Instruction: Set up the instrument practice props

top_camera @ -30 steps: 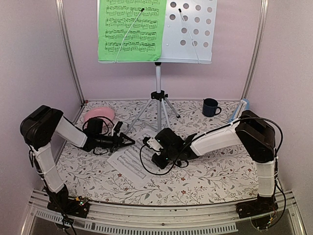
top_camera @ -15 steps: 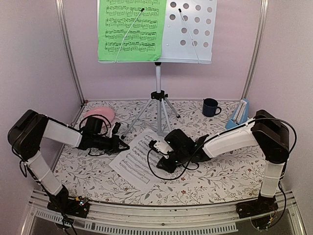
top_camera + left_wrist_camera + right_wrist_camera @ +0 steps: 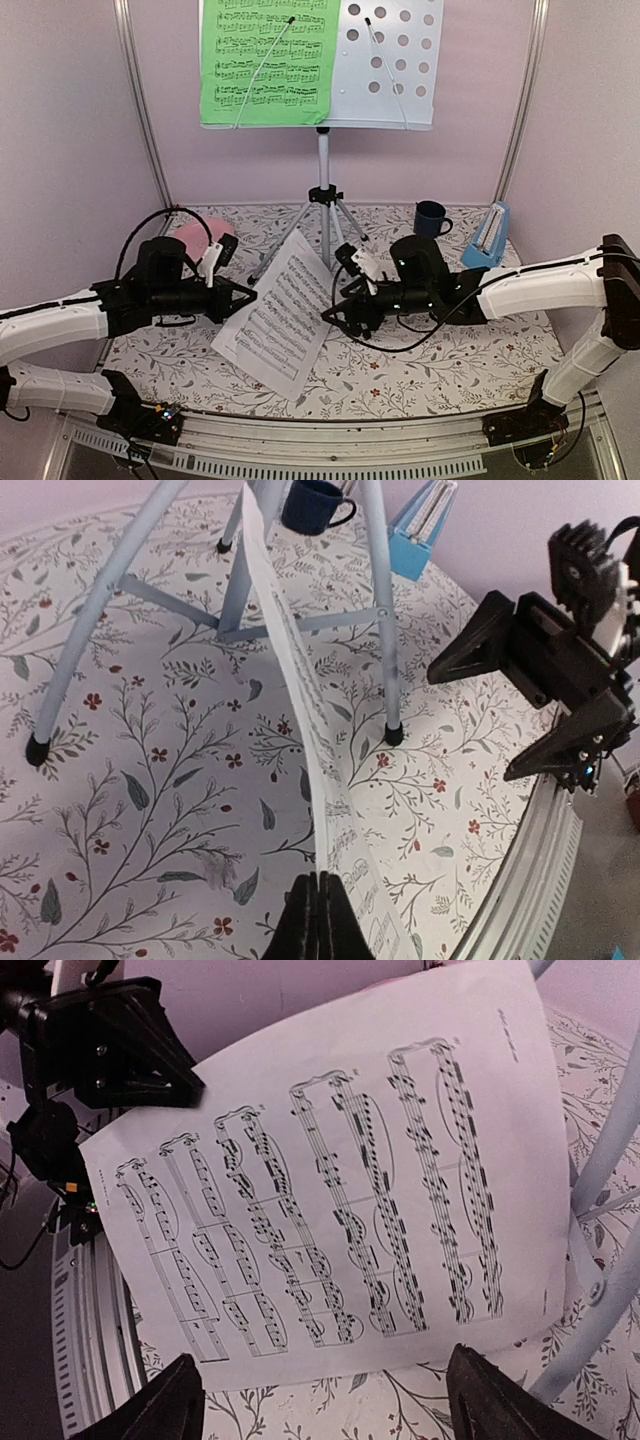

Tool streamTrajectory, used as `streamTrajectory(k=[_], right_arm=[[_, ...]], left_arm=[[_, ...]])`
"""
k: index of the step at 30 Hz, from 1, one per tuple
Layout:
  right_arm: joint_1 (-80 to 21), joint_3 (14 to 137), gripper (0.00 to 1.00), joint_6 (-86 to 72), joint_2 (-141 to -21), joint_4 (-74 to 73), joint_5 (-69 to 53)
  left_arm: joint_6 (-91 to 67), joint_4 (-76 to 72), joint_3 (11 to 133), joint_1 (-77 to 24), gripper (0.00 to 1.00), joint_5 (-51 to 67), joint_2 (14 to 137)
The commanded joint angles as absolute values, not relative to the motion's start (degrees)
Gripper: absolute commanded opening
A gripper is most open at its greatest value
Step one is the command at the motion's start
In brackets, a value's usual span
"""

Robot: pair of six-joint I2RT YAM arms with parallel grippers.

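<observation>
A white sheet-music page [image 3: 280, 320] stands lifted off the table on a slant. My left gripper [image 3: 250, 293] is shut on its left edge; in the left wrist view the black fingers [image 3: 320, 878] pinch the page [image 3: 355, 870], seen almost edge-on. My right gripper [image 3: 330, 312] is open just right of the page, and its wrist view shows the printed side [image 3: 330, 1190] beyond the spread jaws [image 3: 325, 1405]. The music stand [image 3: 390, 70] on its tripod [image 3: 323, 200] carries a green page [image 3: 268, 60]. The light-blue metronome [image 3: 490, 235] stands at the back right.
A dark blue mug [image 3: 432, 218] stands left of the metronome. A pink plate [image 3: 195, 232] lies at the back left, behind my left arm. The tripod legs [image 3: 385, 630] spread just behind the raised page. The table's front rail [image 3: 330, 440] runs along the near edge.
My left gripper has shut on the white page and raised it from flat to a slant. My right gripper has opened, let the page go and moved back to the right.
</observation>
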State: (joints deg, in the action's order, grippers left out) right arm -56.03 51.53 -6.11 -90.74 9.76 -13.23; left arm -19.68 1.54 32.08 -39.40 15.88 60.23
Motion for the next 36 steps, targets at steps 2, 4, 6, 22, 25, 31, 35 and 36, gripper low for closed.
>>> streamTrajectory(k=[2, 4, 6, 22, 25, 31, 35, 36], right_arm=[[-54.02, 44.62, 0.94, -11.0, -81.88, 18.72, -16.01], [-53.47, 41.25, 1.0, -12.28, -78.17, 22.22, -16.42], [-52.48, 38.08, 0.99, -14.32, -76.02, 25.95, -17.85], [-49.6, 33.68, 0.99, -23.88, -79.2, 51.57, -29.43], [-49.58, 36.09, 0.99, -25.03, -81.71, 54.08, -30.67], [-49.42, 39.11, 0.98, -28.44, -83.44, 61.17, -33.69], [-48.76, 40.5, 0.88, -30.35, -83.26, 64.86, -36.9], [-48.72, 40.74, 0.83, -30.92, -82.93, 65.75, -37.78]], left_arm=[[-15.91, 11.7, 35.47, -44.2, 0.0, 9.95, 49.06], [-14.02, 12.76, 36.12, -45.41, 0.0, 11.17, 44.12], [-11.85, 12.71, 36.53, -46.07, 0.0, 12.16, 40.39], [-6.46, 0.21, 45.4, -46.29, 0.0, 32.54, 37.88], [-7.7, -2.65, 45.26, -46.27, 0.0, 34.77, 37.87], [-10.02, -8.15, 44.21, -46.29, 0.0, 37.17, 38.26], [-11.92, -11.47, 43.55, -46.29, 0.0, 37.33, 39.26], [-12.28, -12.1, 43.33, -46.27, 0.0, 36.93, 39.62]])
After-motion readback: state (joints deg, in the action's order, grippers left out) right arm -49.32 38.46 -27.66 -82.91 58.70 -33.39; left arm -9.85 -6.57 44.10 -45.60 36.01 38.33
